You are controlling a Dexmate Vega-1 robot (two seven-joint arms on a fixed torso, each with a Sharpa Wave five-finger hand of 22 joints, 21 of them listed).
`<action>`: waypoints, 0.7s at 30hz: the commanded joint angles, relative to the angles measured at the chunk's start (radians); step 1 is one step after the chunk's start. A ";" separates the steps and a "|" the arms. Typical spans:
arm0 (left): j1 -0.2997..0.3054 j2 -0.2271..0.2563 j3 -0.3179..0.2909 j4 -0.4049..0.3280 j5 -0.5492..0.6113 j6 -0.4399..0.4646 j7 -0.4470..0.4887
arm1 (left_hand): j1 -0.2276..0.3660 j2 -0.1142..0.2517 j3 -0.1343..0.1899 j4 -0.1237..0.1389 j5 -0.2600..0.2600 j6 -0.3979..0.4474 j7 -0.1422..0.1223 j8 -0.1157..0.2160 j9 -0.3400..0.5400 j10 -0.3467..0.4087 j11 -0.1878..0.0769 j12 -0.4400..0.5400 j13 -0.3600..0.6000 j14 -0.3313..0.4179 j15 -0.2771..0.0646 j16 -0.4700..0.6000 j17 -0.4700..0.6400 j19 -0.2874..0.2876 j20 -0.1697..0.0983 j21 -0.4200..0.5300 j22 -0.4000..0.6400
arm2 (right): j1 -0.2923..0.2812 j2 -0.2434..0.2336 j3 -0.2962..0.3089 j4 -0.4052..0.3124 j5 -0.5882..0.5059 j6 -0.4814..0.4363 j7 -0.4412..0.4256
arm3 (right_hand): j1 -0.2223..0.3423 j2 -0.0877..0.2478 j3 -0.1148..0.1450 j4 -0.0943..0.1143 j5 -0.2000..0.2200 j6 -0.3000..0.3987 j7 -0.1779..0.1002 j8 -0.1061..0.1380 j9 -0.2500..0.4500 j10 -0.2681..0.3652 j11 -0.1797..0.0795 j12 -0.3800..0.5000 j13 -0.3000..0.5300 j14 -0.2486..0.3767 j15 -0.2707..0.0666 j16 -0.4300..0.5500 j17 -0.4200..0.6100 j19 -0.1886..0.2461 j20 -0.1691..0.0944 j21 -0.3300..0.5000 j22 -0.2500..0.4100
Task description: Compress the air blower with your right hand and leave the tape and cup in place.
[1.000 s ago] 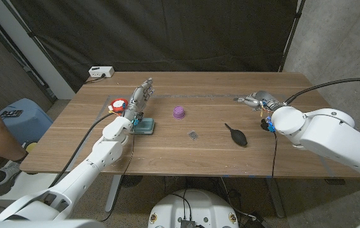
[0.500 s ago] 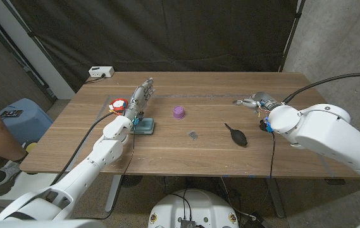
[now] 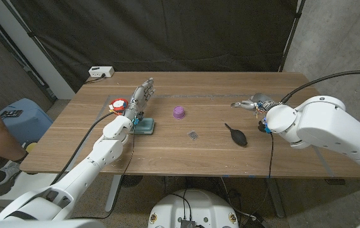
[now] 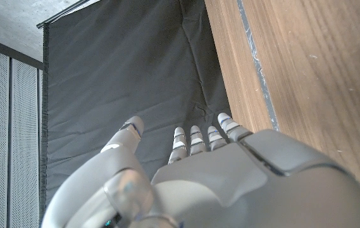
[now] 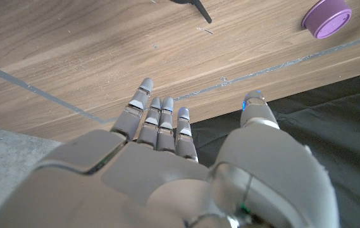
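Moved: right arm is swinging in toward the table middle compared to a second ago, shoulder shell shifting left in the head view; nothing on the table is budging.
Air blower: black air blower point(image 3: 236, 135) is lying on its side nearest the front edge, right of centre, nozzle pointing back-left, well apart from both hands.
Small bit: tiny dark speck point(image 3: 193, 134) is sitting just left of the blower, can't tell what it is.
Right hand: right hand point(image 3: 253, 102) is hovering behind the blower, fingers point(image 5: 159, 120) part open and slightly bent, gripping nothing.
Cup: purple cup point(image 3: 179, 112) is sitting upside down mid-table, also peeking into the right wrist view point(image 5: 325, 16).
Left hand: left hand point(image 3: 140, 96) is reaching out over the table, fingers point(image 4: 195, 140) straight and apart, holding nothing, with a teal pad point(image 3: 145, 126) lying beside the wrist.
Tape: red and white tape point(image 3: 118, 103) is sitting just left of that hand.
Far back: white box point(image 3: 100, 72) is sitting by the table's point(image 3: 205, 152) far left corner.
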 commanded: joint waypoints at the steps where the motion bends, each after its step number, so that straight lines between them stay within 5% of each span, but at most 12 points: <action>1: 0.004 0.003 -0.004 -0.003 0.002 -0.005 0.004 | 0.012 0.001 0.000 -0.006 0.007 0.008 0.002 0.000 0.001 0.002 0.000 -0.003 0.004 -0.005 0.007 -0.001 0.002 0.009 0.004 -0.004 0.006 | 0.139 -0.057 -0.122 0.030 0.305 -0.013 -0.248 | 0.007 -0.015 0.001 -0.002 0.005 0.012 0.060 0.003 0.004 0.002 0.007 0.008 0.006 0.006 0.003 0.006 0.006 0.004 0.008 0.000 0.005; 5: 0.006 0.003 -0.004 -0.005 0.003 -0.007 0.007 | 0.013 0.001 0.000 -0.006 0.007 0.008 0.002 0.000 0.001 0.001 0.000 -0.003 0.004 -0.005 0.007 -0.001 0.002 0.009 0.004 -0.004 0.006 | 0.192 -0.075 -0.178 0.039 0.384 -0.013 -0.318 | 0.011 -0.017 0.001 -0.002 0.007 0.012 0.061 0.002 0.004 0.002 0.008 0.011 0.009 0.007 0.003 0.006 0.006 0.004 0.009 0.000 0.005; 21: 0.009 0.004 -0.004 -0.009 0.000 -0.004 0.007 | 0.015 0.002 -0.001 -0.006 0.007 0.009 0.001 0.000 0.001 0.003 0.001 -0.003 0.004 -0.004 0.007 0.000 0.002 0.009 0.004 -0.004 0.006 | 0.268 -0.119 -0.256 0.023 0.445 -0.013 -0.318 | 0.017 -0.027 -0.002 0.000 0.011 0.013 0.061 0.000 0.005 -0.002 0.009 0.018 0.022 0.006 0.005 0.004 0.010 0.002 0.016 -0.003 0.005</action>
